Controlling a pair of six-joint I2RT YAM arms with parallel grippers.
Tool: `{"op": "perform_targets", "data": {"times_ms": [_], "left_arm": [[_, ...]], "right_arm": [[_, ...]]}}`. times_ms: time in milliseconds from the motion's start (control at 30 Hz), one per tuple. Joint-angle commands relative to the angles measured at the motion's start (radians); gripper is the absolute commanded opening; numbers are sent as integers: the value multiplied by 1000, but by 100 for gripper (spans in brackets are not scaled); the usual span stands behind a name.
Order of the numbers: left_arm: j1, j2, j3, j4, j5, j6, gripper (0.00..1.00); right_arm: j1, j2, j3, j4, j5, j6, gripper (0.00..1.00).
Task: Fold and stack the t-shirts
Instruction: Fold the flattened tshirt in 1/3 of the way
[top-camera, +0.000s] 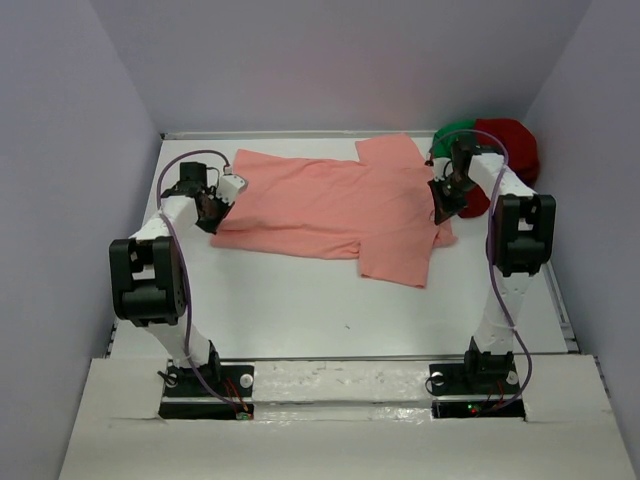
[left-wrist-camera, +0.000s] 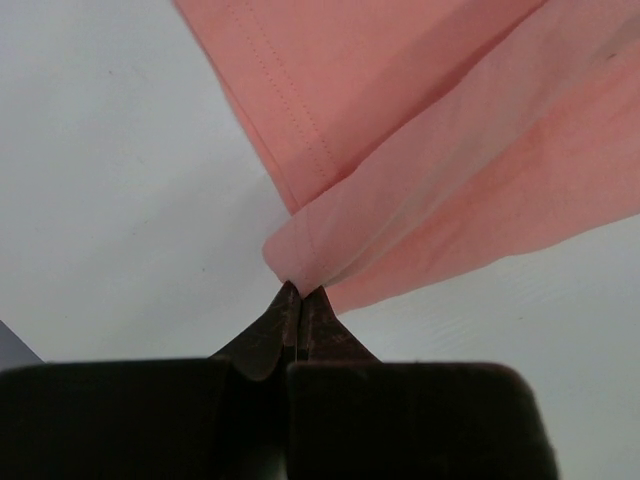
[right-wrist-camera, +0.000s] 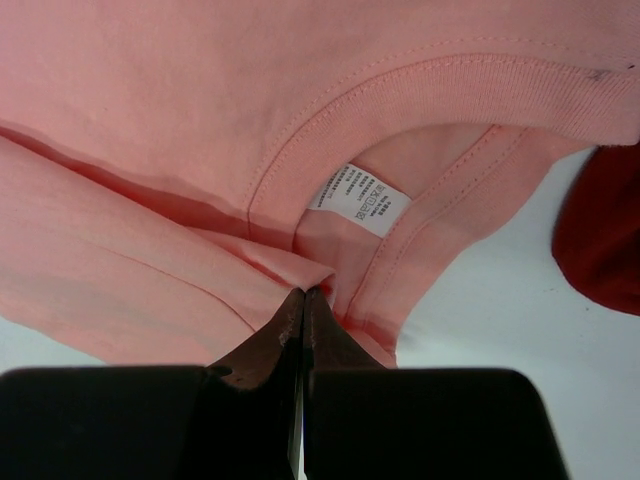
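Left end effector (left-wrist-camera: 297, 297), right end effector (right-wrist-camera: 303, 297) — seemingly on pink shirt (top-camera: 330, 205)

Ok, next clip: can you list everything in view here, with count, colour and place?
salmon-pink t-shirt: one, salmon-pink, spread across the far half of the table, collar to the right.
neck tag: one, white, inside the pink collar.
dark red t-shirt: one, dark red, bunched in the far right corner.
green t-shirt: one, green, bunched against the red one's left side.
table: one, white, under everything.
walls: three, pale lilac, left, far and right.
left arm: one, black and white, jaws shut on the pink hem corner.
right arm: one, black and white, jaws shut on pink cloth beside the collar.
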Motion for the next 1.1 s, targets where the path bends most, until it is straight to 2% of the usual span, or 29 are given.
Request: {"op": "perform_targets", "data": {"times_ms": [0,300,533,567,633,667,700,900,933,1067], "left_arm": [[-11,8,32,12,-33,-15,0],[-21,13,5,43,-117,-49,0],[-24,40,12,56,-118,-67,0],[-25,43,15,56,-118,-70,0],[-31,54,25,58,-121,-72,0],[-34,57,32,59,-123,-73,0],[-39,63,35,59,-126,-78,0],[-41,74,48,67,-135,-90,0],[-72,74,48,72,-141,-92,0],[-87,77,51,78,-158,-100,0]], "right_arm": [[-1,22,41,6,30,-19,0],[-1,43,52,17,41,-19,0],[-1,67,76,16,29,-14,1],[-1,67,76,16,29,-14,36],[-1,65,76,16,26,-20,68],[-1,57,75,17,26,-20,96],[-1,53,72,17,21,-25,100],[-1,8,68,9,21,-42,100],[-1,5,73,0,21,-43,100],[-1,-31,73,-12,26,-48,100]]}}
